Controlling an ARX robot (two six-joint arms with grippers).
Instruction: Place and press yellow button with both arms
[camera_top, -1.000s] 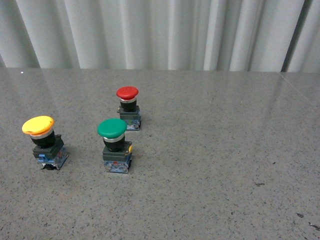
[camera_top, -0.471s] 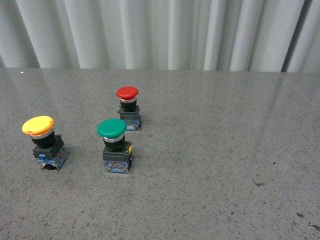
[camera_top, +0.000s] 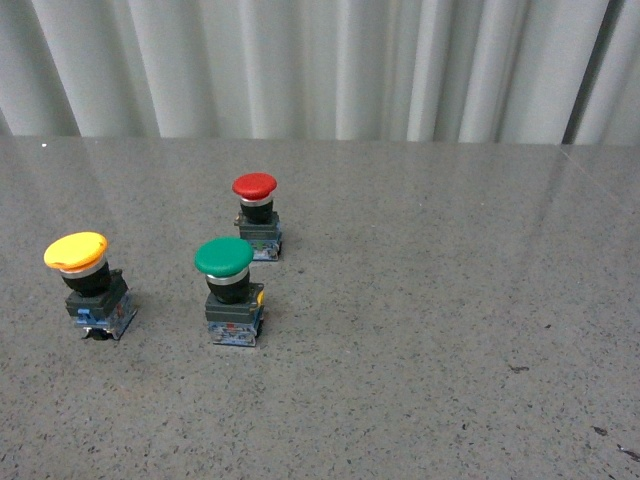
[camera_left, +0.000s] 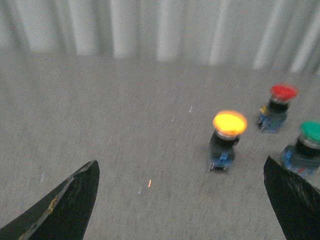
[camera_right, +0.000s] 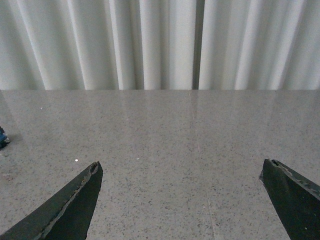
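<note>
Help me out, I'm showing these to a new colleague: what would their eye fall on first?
Three mushroom-capped push-buttons stand on the grey table: the yellow button at far left, the green button right of it, the red button behind the green one. In the wrist views the left gripper and right gripper show fingertips spread wide, holding nothing.

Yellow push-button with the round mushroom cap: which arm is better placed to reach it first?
Left, probably. The yellow mushroom-capped push-button stands far left on the grey speckled table, and the left wrist view shows it ahead of the open left gripper. The view from the right gripper shows no yellow cap.
</note>
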